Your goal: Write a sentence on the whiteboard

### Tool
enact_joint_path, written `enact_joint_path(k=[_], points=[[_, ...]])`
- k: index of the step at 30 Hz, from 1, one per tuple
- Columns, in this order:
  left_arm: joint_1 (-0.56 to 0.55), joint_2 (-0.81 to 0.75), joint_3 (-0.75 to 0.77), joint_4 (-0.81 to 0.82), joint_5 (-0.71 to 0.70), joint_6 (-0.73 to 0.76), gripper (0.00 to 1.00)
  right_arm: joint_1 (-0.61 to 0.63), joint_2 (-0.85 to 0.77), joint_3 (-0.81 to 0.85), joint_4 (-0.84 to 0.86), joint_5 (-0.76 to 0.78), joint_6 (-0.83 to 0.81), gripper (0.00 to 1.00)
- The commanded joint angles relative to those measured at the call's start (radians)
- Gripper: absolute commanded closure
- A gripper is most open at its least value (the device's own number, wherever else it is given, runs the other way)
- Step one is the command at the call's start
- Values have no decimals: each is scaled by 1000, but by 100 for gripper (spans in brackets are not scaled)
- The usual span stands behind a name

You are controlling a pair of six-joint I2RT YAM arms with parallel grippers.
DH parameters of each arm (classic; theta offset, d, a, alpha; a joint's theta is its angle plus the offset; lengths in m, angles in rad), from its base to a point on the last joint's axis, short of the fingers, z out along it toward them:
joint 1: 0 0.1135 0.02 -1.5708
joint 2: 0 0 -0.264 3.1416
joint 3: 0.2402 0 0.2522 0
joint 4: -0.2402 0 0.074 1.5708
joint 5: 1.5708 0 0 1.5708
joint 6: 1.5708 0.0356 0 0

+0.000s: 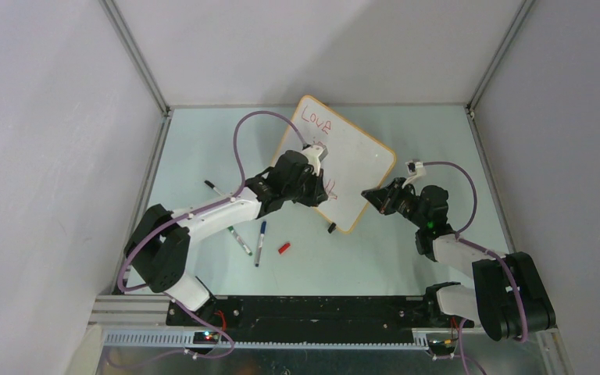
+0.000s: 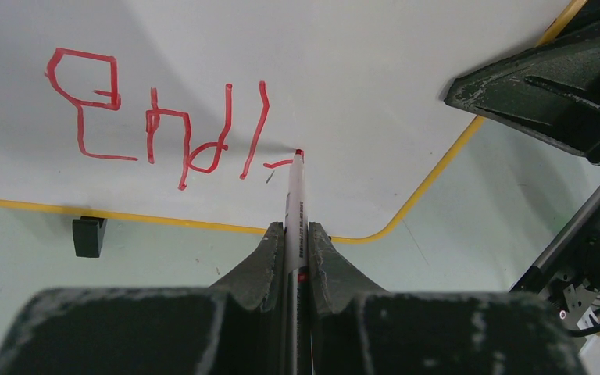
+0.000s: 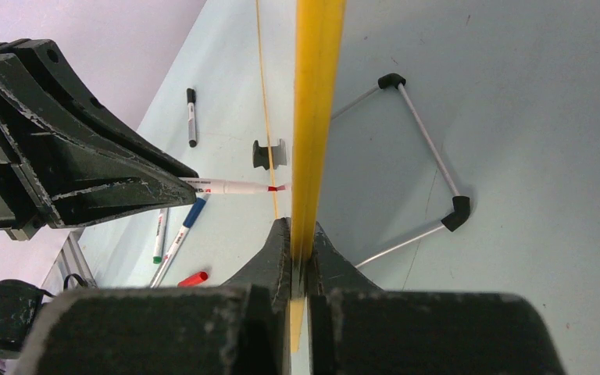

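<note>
The whiteboard (image 1: 359, 156) stands tilted at the back of the table, its yellow frame edge (image 3: 316, 109) running up the right wrist view. The sentence shows as red "Love" (image 1: 317, 116) at the top and "Endl" (image 2: 156, 133) low on the board (image 2: 344, 62). My left gripper (image 2: 296, 228) is shut on a red marker (image 2: 294, 195). The marker's tip touches the board just right of the last letter, at a short fresh stroke. My right gripper (image 3: 298, 226) is shut on the board's edge, at its lower right side (image 1: 369, 193).
Loose on the table left of the board lie a black marker (image 1: 213, 187), a green one (image 1: 240, 240), a blue one (image 1: 260, 242) and a red cap (image 1: 283, 248). A black clip foot (image 2: 88, 236) sits under the board's edge. A wire stand (image 3: 430, 172) props the board from behind.
</note>
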State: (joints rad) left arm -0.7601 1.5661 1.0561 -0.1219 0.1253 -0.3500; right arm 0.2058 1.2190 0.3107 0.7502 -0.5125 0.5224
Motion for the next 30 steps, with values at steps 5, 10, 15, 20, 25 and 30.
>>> enact_joint_path(k=[5,10,15,20,25,30], points=[[15,11,38,39,-92,1,100,6,-1,19,-35,-2,-58,100],[16,14,36,32,-93,2,100,6,-3,19,-35,-2,-58,100],[15,9,30,20,-107,7,100,5,-4,19,-37,-2,-58,100],[15,3,22,13,-111,11,100,5,-5,19,-37,-2,-58,100],[15,-9,7,17,-112,17,100,5,-6,19,-38,-1,-58,100],[15,-9,3,9,-97,17,100,5,-5,19,-38,-2,-58,100]])
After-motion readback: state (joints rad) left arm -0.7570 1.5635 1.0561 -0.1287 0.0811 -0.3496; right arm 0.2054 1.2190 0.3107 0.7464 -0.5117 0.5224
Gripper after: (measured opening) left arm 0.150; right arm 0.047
